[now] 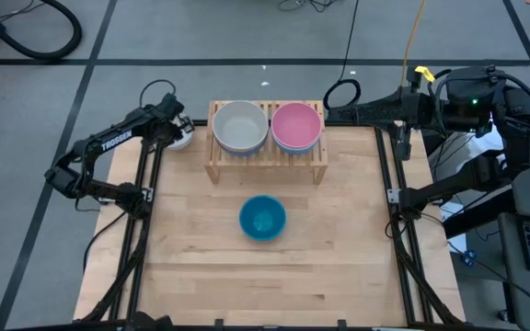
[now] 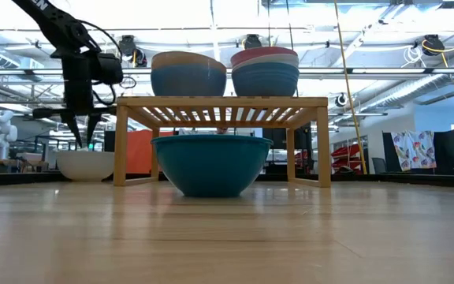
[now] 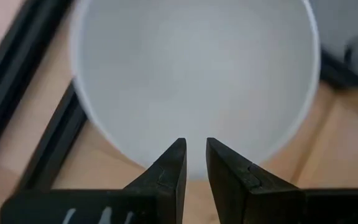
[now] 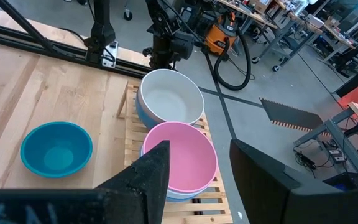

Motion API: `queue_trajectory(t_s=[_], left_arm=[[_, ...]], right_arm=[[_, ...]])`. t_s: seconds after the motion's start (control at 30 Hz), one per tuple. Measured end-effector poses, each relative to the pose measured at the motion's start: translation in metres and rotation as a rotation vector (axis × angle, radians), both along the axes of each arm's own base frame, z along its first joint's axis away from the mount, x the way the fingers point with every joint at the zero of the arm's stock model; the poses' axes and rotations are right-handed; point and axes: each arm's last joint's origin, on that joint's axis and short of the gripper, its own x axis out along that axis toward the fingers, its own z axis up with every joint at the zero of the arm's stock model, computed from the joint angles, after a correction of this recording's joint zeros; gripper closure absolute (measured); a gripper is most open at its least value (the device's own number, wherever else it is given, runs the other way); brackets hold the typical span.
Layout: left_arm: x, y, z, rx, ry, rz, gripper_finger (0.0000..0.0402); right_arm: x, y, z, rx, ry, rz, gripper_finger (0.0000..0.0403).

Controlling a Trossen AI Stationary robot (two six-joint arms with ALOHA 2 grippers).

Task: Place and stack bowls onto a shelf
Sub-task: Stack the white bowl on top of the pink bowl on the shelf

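left gripper [image 3: 194, 163] hovering over white bowl [image 3: 194, 81], fingers slightly apart, gripping nothing, TROSSEN lettering [image 1: 116, 141] showing on arm, right gripper [image 4: 194, 168] waiting open

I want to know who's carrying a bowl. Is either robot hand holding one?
No. The left gripper hangs with jaws slightly apart over a white bowl, not gripping it. The right gripper is open and empty.

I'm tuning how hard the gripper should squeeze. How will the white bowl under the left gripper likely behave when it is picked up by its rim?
The white bowl looks thin-walled and smooth, so it is probably light and could slip between the left gripper's narrow fingers. Held by one rim edge, it would likely tilt. Its rounded underside, seen in the low view, suggests it may rock if nudged.
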Motion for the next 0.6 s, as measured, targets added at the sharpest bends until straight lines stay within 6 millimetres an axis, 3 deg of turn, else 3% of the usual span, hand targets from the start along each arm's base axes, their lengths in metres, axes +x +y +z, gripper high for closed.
queue_trajectory(t_s=[0.23, 0.43, 0.6], left_arm=[[-0.003, -0.016, -0.004, -0.169, 0.146, -0.482, 0.0337], [-0.004, -0.025, -0.005, -0.232, 0.255, -0.565, 0.0337], [0.011, -0.034, -0.005, -0.219, 0.262, -0.754, 0.0337]], right_arm=[[0.001, 0.000, 0.000, 0.002, 0.001, -0.001, 0.0243], [0.009, -0.001, 0.001, 0.000, -0.014, -0.001, 0.0243], [0.017, -0.002, 0.000, -0.006, -0.009, 0.002, 0.0243]])
